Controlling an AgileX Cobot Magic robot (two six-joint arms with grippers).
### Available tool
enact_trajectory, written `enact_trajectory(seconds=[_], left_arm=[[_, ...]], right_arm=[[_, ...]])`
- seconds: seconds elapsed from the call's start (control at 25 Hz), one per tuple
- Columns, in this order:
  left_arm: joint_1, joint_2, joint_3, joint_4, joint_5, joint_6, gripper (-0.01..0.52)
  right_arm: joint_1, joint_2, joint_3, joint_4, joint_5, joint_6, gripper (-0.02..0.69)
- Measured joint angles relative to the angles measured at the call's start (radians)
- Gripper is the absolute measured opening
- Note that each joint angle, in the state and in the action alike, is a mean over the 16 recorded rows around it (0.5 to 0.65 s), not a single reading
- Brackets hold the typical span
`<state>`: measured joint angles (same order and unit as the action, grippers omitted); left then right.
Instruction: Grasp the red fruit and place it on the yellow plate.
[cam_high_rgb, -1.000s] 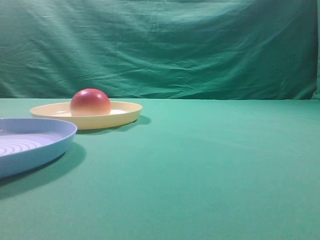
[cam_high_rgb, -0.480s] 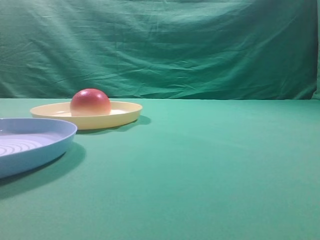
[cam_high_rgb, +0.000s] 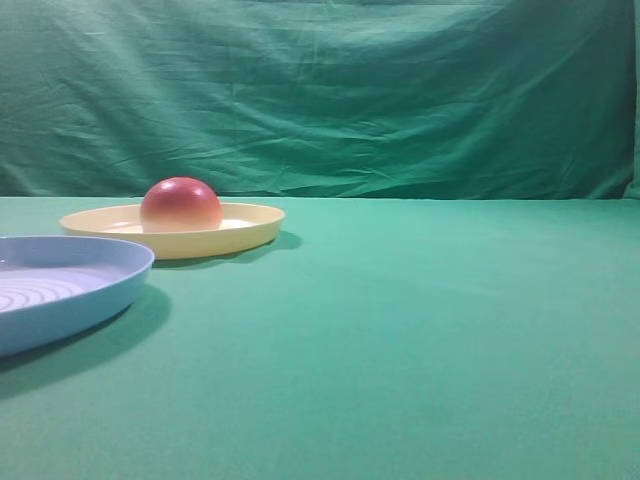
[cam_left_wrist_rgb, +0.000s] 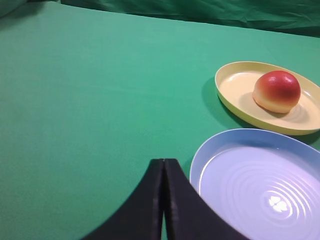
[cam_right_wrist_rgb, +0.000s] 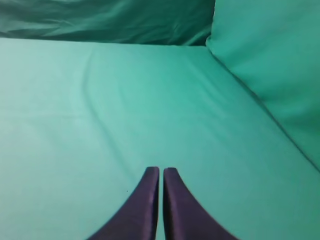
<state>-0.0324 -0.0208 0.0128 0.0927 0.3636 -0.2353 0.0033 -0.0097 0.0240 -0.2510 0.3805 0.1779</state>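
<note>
The red fruit (cam_high_rgb: 181, 204) rests dome-up inside the yellow plate (cam_high_rgb: 250, 222) at the left of the exterior view. The left wrist view shows the same red fruit (cam_left_wrist_rgb: 276, 91) lying on the yellow plate (cam_left_wrist_rgb: 229, 90), far beyond my left gripper (cam_left_wrist_rgb: 163, 161), whose black fingers are pressed together with nothing between them. My right gripper (cam_right_wrist_rgb: 161, 170) is shut too, its dark fingers hovering over bare green cloth. Neither gripper appears in the exterior view.
A light-blue ridged plate (cam_high_rgb: 95, 290) sits at the near left, in front of the yellow one; the same blue plate (cam_left_wrist_rgb: 260, 185) lies just right of my left gripper. Green cloth covers the table, and a green backdrop (cam_high_rgb: 330, 90) hangs behind.
</note>
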Motion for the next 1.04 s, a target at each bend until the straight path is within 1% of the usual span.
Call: enact_trajectory(seconds=[1.04], left_arm=[[0.000,0.000,0.000,0.000,0.000,0.000,0.000]], right_arm=[[0.000,0.000,0.000,0.000,0.002,-0.010,0.000]])
